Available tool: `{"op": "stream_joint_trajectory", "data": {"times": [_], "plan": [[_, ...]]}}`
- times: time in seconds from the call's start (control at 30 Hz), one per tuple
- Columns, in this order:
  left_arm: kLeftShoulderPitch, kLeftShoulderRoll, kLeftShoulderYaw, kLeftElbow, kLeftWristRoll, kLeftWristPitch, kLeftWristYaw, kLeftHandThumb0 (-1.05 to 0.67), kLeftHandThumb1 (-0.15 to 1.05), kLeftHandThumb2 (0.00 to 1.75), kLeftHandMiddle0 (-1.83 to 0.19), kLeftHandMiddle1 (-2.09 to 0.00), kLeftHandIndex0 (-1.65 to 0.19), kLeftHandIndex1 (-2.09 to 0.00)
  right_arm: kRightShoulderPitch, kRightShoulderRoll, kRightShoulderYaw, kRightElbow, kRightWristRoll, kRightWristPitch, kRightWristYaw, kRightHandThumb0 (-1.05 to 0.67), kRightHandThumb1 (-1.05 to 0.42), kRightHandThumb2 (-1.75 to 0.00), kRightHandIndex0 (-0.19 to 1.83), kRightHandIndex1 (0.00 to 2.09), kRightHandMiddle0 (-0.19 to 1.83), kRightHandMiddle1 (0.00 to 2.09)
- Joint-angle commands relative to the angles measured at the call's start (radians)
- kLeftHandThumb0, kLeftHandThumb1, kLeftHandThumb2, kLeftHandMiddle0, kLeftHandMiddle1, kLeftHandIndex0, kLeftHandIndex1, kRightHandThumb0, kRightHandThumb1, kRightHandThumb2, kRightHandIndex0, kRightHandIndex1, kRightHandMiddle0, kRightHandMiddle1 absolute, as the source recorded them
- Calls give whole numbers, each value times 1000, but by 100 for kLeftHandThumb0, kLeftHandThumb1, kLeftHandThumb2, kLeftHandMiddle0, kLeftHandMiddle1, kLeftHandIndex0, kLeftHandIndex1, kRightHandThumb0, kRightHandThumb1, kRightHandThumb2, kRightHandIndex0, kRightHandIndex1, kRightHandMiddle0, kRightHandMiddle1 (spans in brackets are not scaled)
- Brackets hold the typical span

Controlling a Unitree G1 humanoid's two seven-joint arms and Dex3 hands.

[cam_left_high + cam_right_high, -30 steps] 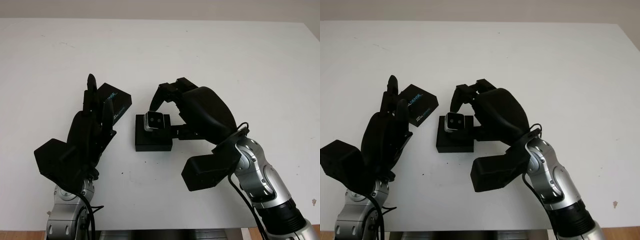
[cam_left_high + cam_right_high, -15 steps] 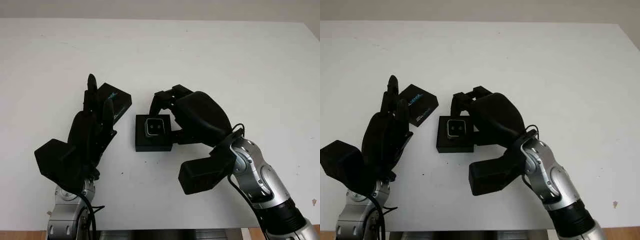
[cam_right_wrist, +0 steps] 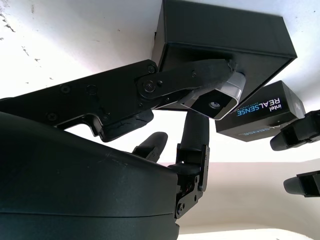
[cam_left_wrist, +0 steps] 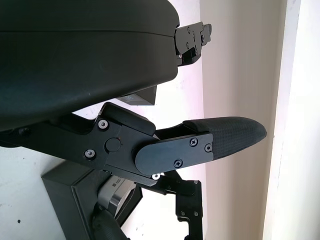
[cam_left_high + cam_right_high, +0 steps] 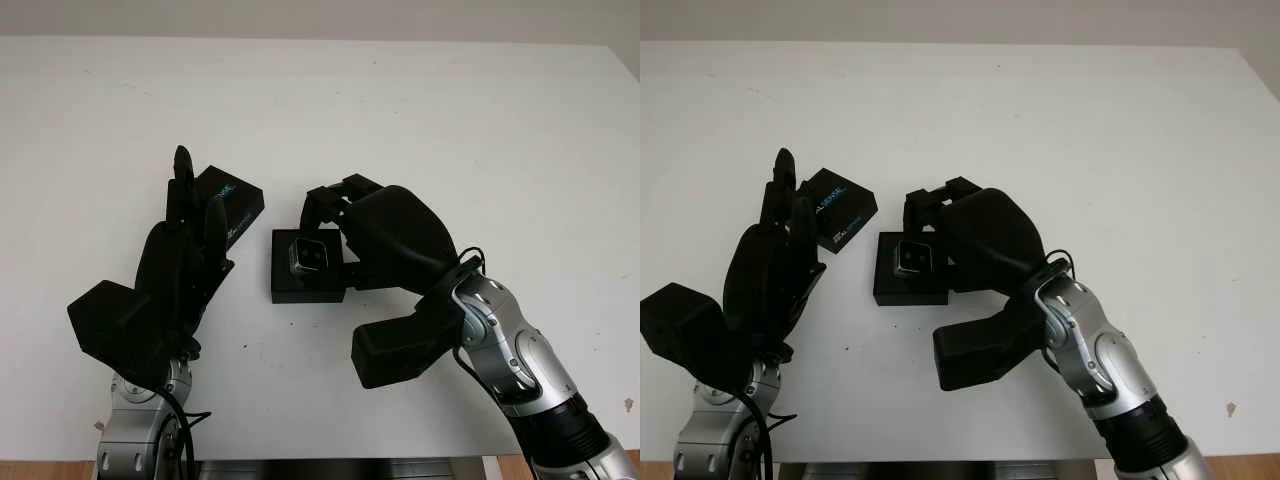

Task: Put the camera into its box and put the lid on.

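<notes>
A small silver camera [image 5: 308,256] sits tilted in the open black box [image 5: 300,287] at the table's middle. My right hand [image 5: 318,228] reaches over the box from the right, its fingers [image 3: 200,75] curled on the camera [image 3: 218,101], which sits in the box [image 3: 225,40]. The black lid [image 5: 236,204], printed REALSENSE, lies to the left of the box [image 5: 902,288]. My left hand [image 5: 186,245] is open and stands upright just in front of the lid, apart from the box. In the left wrist view the camera [image 4: 116,192] shows inside the box [image 4: 70,192].
The white table [image 5: 450,120] stretches wide behind and to the right of the box. Its front edge [image 5: 330,462] runs close below both forearms.
My right hand has brought the camera down from above the box into it. The left hand and the lid have stayed put.
</notes>
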Motion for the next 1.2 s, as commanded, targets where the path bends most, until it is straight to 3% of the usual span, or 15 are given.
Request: {"op": "stream_joint_trajectory", "data": {"times": [0.0, 0.6, 1.17], "plan": [[11, -4, -1, 0, 2, -12, 2, -81, 105, 62, 19, 0, 19, 0, 4, -10, 8, 6, -7, 6, 7, -44, -105, -15, 29, 56, 33, 171], [16, -5, -4, -2, 2, -12, 5, -81, 105, 61, 19, 0, 19, 0, 0, -3, -13, -34, -3, -28, -77, -40, -105, -9, 27, 61, 32, 166], [22, -26, -12, 0, 2, -16, 14, -81, 105, 60, 19, 0, 19, 0, -13, -26, -7, -81, -40, -20, -27, -41, -104, -6, 29, 61, 40, 163]]}}
